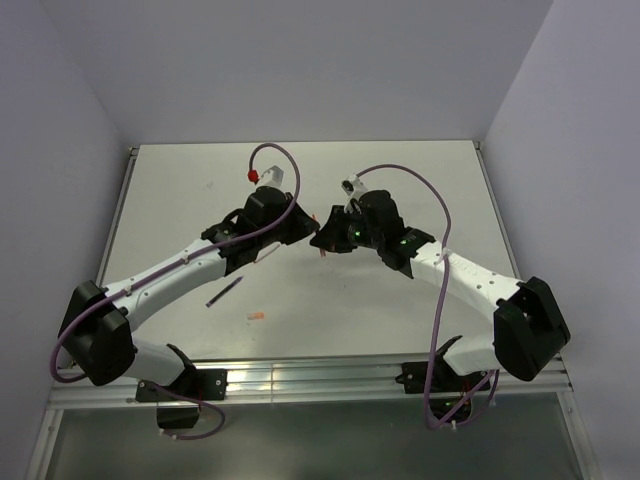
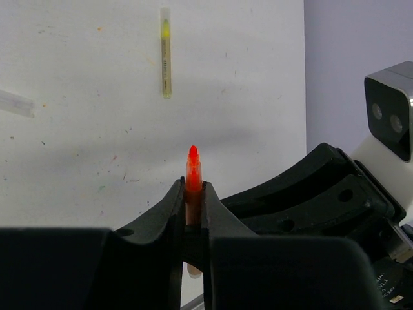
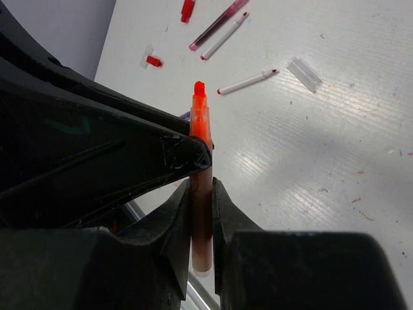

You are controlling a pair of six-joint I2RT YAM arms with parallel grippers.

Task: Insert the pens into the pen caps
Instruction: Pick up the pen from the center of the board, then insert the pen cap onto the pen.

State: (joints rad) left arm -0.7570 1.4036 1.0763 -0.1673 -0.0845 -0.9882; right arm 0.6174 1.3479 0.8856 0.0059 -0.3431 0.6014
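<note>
Leaning in over the middle of the table [image 1: 420, 190], both arms share one orange pen [image 3: 200, 129]. The right claw [image 3: 201, 194] is clamped on its pale barrel, with the orange end pointing away from the wrist. The left claw [image 2: 193, 194] is pinched on what looks like the same pen, nearer the orange end; seen from the right wrist, one left fingertip [image 3: 187, 155] presses against it. Whether that orange end is a cap, I can't tell. Lying on the table are a yellow pen [image 2: 166, 55], a dark pen [image 1: 225, 292] by the left arm, an orange cap [image 1: 258, 317] close to it, a clear cap [image 3: 303, 73], a red cap [image 3: 188, 9], a dark red pen [image 3: 216, 26] and a white pen [image 3: 248, 81].
</note>
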